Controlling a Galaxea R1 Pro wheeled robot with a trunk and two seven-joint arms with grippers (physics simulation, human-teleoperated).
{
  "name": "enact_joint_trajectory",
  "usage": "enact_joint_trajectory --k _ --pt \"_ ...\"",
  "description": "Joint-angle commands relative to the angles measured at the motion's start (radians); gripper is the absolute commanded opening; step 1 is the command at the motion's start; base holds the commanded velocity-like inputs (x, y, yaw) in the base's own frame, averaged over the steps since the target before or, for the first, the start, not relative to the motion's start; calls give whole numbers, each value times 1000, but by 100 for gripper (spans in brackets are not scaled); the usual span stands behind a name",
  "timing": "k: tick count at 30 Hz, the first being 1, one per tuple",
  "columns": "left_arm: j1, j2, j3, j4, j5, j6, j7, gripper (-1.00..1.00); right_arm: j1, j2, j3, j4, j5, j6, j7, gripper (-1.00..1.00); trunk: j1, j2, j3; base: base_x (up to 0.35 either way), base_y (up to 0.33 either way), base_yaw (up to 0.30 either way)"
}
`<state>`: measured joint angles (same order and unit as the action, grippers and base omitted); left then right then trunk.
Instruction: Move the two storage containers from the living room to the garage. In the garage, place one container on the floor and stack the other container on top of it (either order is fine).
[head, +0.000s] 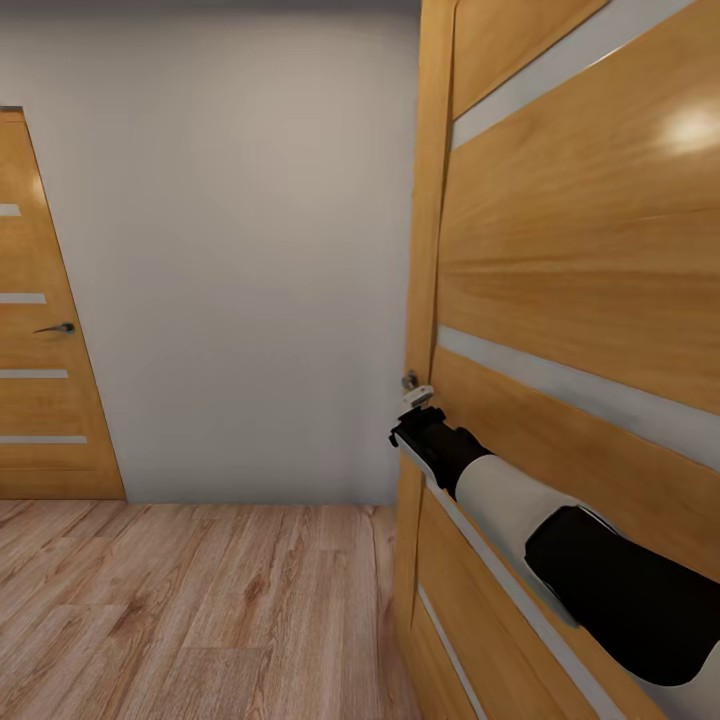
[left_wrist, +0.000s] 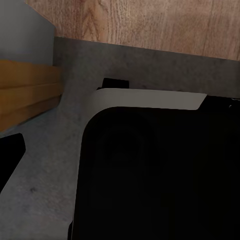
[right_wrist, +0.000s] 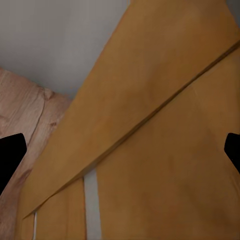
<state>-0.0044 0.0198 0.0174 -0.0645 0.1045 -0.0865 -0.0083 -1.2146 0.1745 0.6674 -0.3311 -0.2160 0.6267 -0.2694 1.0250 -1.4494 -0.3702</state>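
Observation:
The two storage containers are out of view. My right gripper is stretched out against the edge of a wood-panelled door, right by its small metal handle. In the right wrist view this gripper is open: its two black fingertips sit far apart with only door panel between them. In the left wrist view one black fingertip of my left gripper hangs over a dark grey matt floor, beside my own black, white-rimmed base.
A grey-white wall closes the space ahead. Another wood-panelled door with a lever handle stands at the far left. Light wood-plank flooring runs between them. The open door at the right stands very close to my arm.

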Motion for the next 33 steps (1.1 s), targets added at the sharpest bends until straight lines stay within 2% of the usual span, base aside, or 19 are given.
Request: enact_joint_trajectory --k 1,8,18,24,33 --pt "0 0 1 0 9 -2 -1 100 -1 0 5 2 -2 6 -11 100 0 -1 -1 0 0 0" --pt "0 0 1 0 9 -2 -1 100 -2 0 4 3 -2 5 -14 100 0 -1 -1 0 0 0" --pt "0 0 1 0 9 -2 0 100 -6 0 4 5 -2 9 -68 100 0 -1 -1 0 0 0" --pt "0 0 1 0 9 -2 -1 100 -41 0 3 66 -2 5 -90 100 0 -1 -1 0 0 0" --pt "0 0 1 0 9 -2 -1 100 -57 0 3 87 -3 -4 -91 100 0 -1 -1 0 0 0"
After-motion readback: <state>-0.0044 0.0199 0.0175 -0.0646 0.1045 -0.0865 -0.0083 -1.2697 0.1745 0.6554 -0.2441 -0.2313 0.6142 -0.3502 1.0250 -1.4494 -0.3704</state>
